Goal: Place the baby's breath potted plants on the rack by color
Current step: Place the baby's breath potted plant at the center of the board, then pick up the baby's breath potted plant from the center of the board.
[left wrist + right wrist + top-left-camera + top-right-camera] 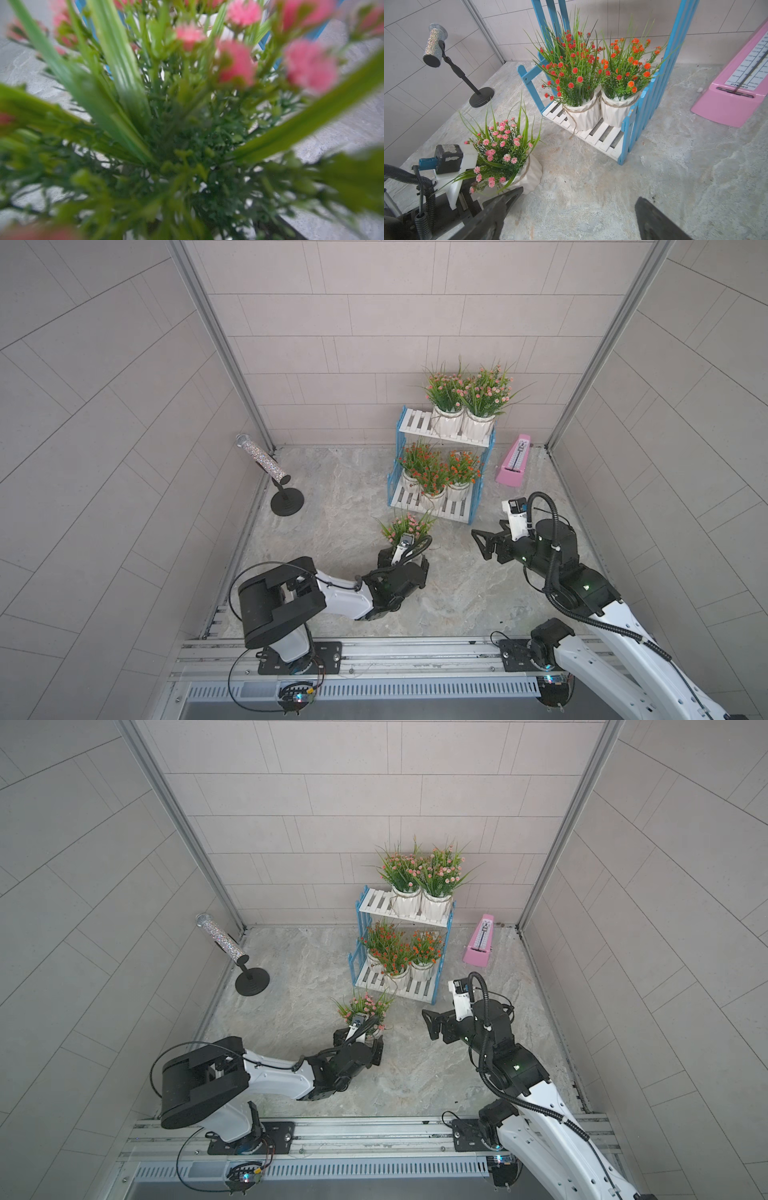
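The rack (417, 423) stands at the back. Two pink baby's breath potted plants (446, 389) (486, 393) fill the right of its upper tier, and its left end is bare. Three orange-red plants (432, 479) crowd the lower tier (604, 137). One more pink plant (409, 526) (502, 145) stands on the floor in front of the rack. My left gripper (404, 562) is at its pot, fingers spread wide on either side. The left wrist view is full of blurred foliage (234, 62). My right gripper (480, 543) (578, 196) hangs open and holds nothing, to the right of that plant.
A pink metronome (513, 464) stands right of the rack. A glittery microphone on a black stand (264, 460) is at the back left corner. Tiled walls close in three sides, and a metal rail (374, 655) runs along the front.
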Robot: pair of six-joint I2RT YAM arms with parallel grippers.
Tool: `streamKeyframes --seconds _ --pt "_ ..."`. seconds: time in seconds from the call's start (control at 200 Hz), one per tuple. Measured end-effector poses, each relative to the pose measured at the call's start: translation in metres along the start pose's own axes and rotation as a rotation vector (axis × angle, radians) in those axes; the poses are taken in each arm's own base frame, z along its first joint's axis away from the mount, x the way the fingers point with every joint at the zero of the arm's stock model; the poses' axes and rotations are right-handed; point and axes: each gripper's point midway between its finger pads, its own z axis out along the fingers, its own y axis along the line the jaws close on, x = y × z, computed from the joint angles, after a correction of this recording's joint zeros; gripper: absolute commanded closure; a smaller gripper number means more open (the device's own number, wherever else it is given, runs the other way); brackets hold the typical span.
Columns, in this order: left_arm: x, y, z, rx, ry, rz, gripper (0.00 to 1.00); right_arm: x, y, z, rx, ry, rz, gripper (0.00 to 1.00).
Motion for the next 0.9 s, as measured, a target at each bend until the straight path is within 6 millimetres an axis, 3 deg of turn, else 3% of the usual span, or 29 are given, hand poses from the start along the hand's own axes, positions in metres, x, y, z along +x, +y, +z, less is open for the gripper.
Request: streamKeyframes --seconds 0.49,0.901 --pt "0.026 0.0 0.007 0.05 -0.11 0.074 0.0 0.0 0.005 -0.005 -0.033 -0.019 -0.003 0.01" --pt "0.01 0.005 0.018 -0.045 -0.224 0.109 0.0 -0.004 0.008 -0.002 -0.046 -0.031 -0.009 0.01"
